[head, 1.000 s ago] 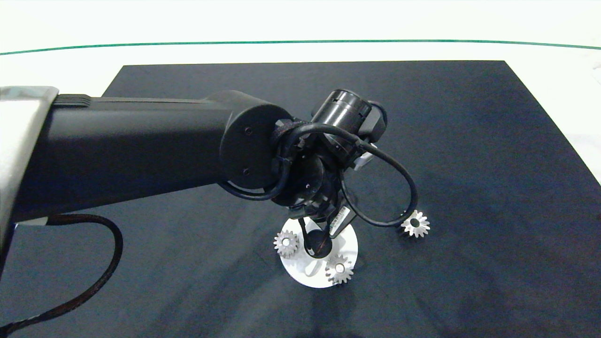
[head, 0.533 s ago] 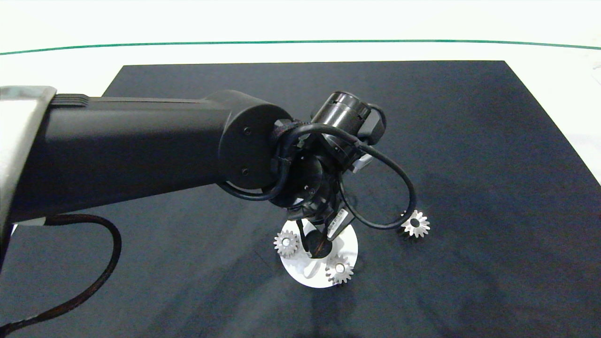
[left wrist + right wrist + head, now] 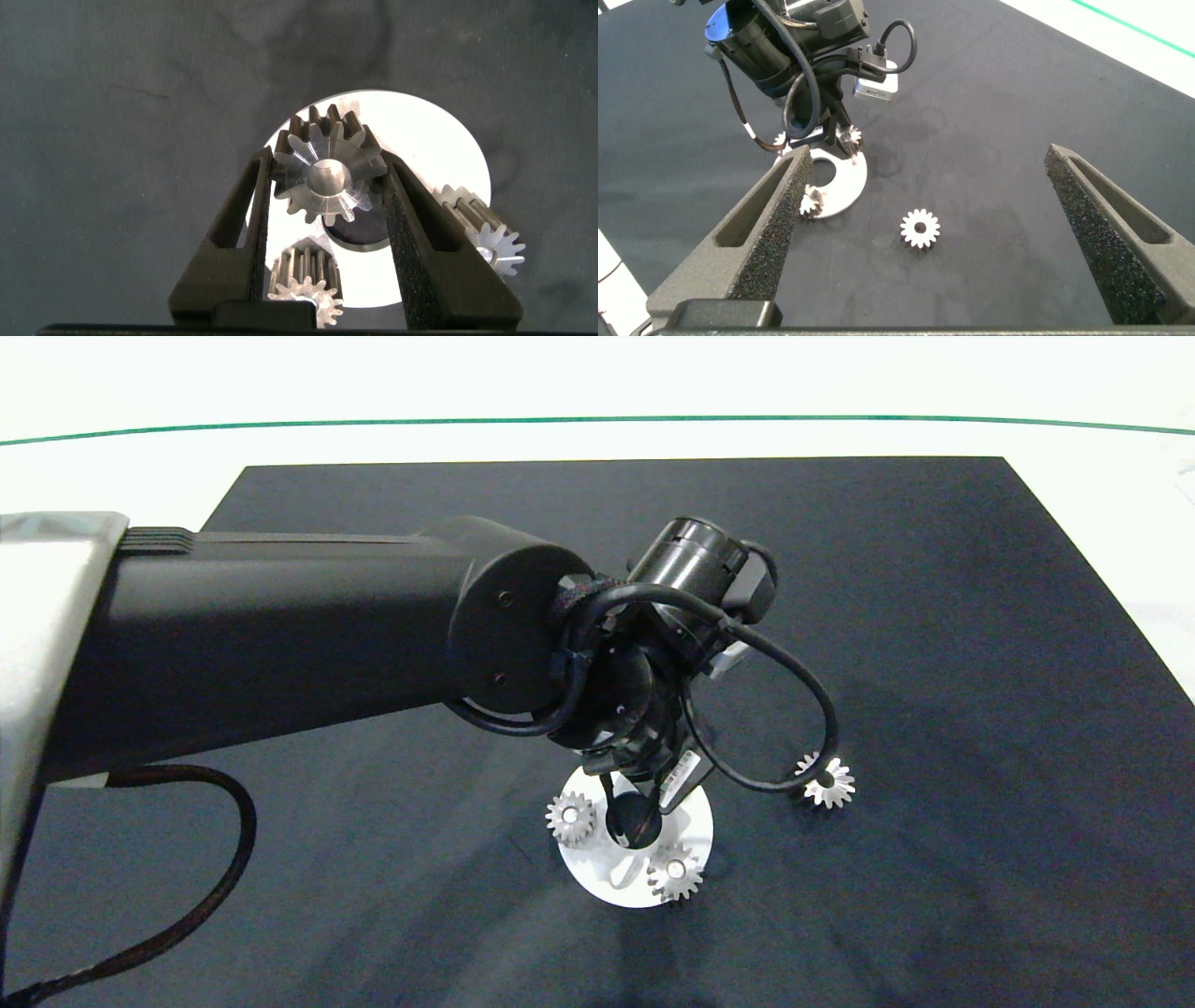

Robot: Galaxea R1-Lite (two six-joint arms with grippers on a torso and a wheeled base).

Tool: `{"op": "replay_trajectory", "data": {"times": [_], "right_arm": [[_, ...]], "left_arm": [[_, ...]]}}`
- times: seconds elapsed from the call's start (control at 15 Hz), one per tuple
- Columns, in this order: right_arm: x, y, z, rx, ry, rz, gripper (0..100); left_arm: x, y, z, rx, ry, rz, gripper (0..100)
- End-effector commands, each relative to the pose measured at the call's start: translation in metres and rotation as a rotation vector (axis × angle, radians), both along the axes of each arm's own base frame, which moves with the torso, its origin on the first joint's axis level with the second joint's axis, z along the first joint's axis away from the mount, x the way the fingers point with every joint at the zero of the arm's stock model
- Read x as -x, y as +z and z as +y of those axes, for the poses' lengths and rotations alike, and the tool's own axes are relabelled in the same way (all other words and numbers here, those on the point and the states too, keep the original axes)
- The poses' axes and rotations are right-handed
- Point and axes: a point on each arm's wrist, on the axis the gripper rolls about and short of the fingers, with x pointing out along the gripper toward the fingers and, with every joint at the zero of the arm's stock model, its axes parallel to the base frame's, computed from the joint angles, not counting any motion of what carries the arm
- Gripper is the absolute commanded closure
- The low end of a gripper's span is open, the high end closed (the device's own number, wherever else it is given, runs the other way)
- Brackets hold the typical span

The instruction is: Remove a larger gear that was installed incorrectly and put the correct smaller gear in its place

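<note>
My left gripper (image 3: 325,166) is shut on the smaller gear (image 3: 327,179), a compact silver gear held over the back rim of the white round base (image 3: 439,140). Whether it sits on the base I cannot tell. In the head view the left gripper (image 3: 635,819) hides this gear above the base (image 3: 695,817). The larger gear (image 3: 827,785), star-like with a dark bore, lies flat on the black mat to the right of the base; it also shows as the larger gear (image 3: 920,229) in the right wrist view. My right gripper (image 3: 929,157) hangs open high over the mat, outside the head view.
Two more small gears (image 3: 570,819) (image 3: 674,872) stand on the base's left and front rim. The left arm's black cable loop (image 3: 794,709) hangs close above the larger gear. The black mat (image 3: 934,616) lies on a white table with a green line at the back.
The left gripper has kept its place over the base. The gears on the base and mat have not moved.
</note>
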Motion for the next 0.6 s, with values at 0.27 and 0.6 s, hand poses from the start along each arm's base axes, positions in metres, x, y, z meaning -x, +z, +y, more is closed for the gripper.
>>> {"op": "replay_trajectory", "data": {"times": [0.27, 0.6], "right_arm": [[-0.0001, 0.0001, 0.0001, 0.001, 0.0, -0.002, 0], [-0.0001, 0.0001, 0.0001, 0.001, 0.0, -0.002, 0]], "left_arm": [[-0.0032, -0.0025, -0.0055, -0.001, -0.002, -0.002, 69], [0.0008, -0.0039, -0.0083, -0.006, -0.013, 0.003, 69]]}}
